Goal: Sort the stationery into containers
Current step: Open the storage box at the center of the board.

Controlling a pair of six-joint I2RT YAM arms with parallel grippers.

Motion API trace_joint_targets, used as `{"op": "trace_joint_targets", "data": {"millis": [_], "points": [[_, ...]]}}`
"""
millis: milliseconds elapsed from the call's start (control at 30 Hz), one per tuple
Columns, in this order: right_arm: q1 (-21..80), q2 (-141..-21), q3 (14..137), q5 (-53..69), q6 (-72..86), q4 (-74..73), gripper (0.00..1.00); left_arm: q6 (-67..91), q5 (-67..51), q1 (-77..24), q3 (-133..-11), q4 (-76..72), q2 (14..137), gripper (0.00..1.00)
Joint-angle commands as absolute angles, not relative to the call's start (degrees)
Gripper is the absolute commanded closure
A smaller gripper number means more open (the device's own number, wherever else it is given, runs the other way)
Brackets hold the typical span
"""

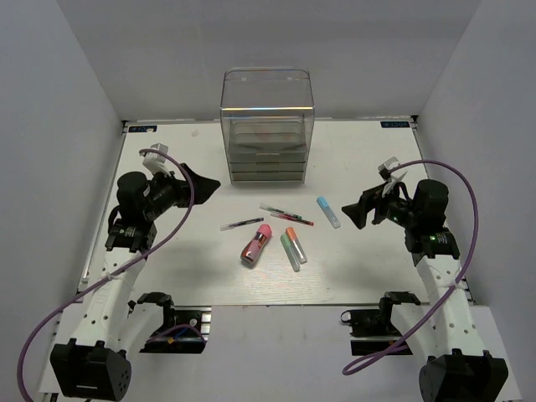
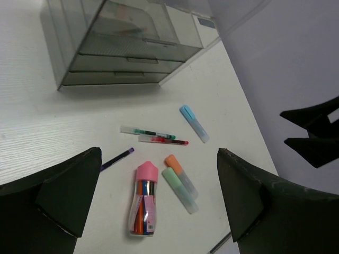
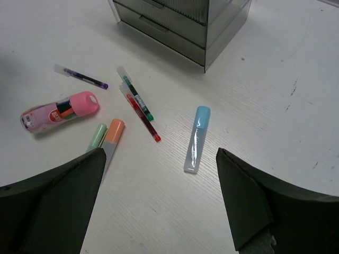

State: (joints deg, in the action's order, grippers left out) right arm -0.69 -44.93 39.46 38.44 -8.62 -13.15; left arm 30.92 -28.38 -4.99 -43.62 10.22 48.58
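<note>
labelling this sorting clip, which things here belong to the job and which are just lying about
Job: pink-capped tube, orange marker, green marker, light-blue marker, purple pen, green pen, red pen, clear organizer.
Not job: table, purple arm cables.

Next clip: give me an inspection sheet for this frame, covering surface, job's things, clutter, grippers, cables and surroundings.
Surface: white table, faint scuff marks.
Job's things: clear organizer at far centre, drawers appear shut. Loose on the table in front of it: pink-capped tube, orange marker beside green marker, light-blue marker, purple pen, green pen, red pen.
Clutter: nothing seen.
Grippers: left gripper and right gripper both open and empty, above the table on either side of the stationery.
Cables: purple cable loops over the left arm, another over the right; neither touches the items.
Surroundings: plain pale walls on three sides.
</note>
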Motion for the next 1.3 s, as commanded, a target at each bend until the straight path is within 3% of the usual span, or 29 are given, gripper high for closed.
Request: {"op": "trace_joint_targets", "data": {"millis": [0, 100, 367, 500, 733, 767, 800, 867, 900, 933, 1100, 1267], "points": [[-0.8, -44.1, 38.7, 40.5, -12.2, -14.0, 0.10, 31.4, -36.7, -4.8, -42.1, 4.9, 49.3, 0.01], [-0.7, -43.7, 38.5, 41.8, -18.5, -15.7, 0.10, 33.3, -40.0, -4.8, -40.9, 1.1, 52.4, 0.01], [-0.4, -43.5, 40.1, 41.7, -27.3, -20.7, 0.10, 36.0, -39.9, -6.9, -41.5, -1.6, 57.1, 0.23], [-0.3, -43.9, 40.2, 40.1, -27.5, -19.8, 0.10, 39.5, -35.5, -9.5, -41.0, -4.5, 60.3, 0.42], [-0.1, -47.9, 41.1, 46.6, -33.1, -23.7, 0.10, 45.8, -24.4, -17.3, -40.4, -12.8, 69.2, 0.51], [-0.2, -47.9, 41.0, 46.1, -32.8, -22.7, 0.16, 46.4, -21.6, -18.4, -40.4, -14.3, 70.4, 0.52], [-0.1, -47.7, 40.6, 45.8, -32.6, -22.4, 0.28, 47.4, -20.3, -20.4, -39.7, -17.5, 71.4, 0.54], [-0.1, -47.4, 39.9, 44.9, -30.4, -19.8, 0.60, 48.8, -16.3, -22.1, -38.2, -21.8, 74.1, 0.56], [-0.1, -47.2, 39.7, 44.7, -29.9, -19.4, 0.80, 50.3, -15.0, -23.6, -36.6, -26.8, 74.6, 0.58], [-0.1, -46.7, 39.6, 44.2, -29.0, -18.6, 0.85, 51.2, -13.7, -24.3, -35.6, -29.9, 75.2, 0.59], [-0.2, -43.7, 37.9, 42.6, -25.4, -14.9, 0.75, 55.5, -1.5, -26.7, -29.3, -47.6, 78.6, 0.55], [-0.1, -43.3, 37.7, 42.9, -24.6, -14.9, 0.69, 56.8, 6.0, -28.7, -29.2, -53.5, 85.0, 0.46]]}}
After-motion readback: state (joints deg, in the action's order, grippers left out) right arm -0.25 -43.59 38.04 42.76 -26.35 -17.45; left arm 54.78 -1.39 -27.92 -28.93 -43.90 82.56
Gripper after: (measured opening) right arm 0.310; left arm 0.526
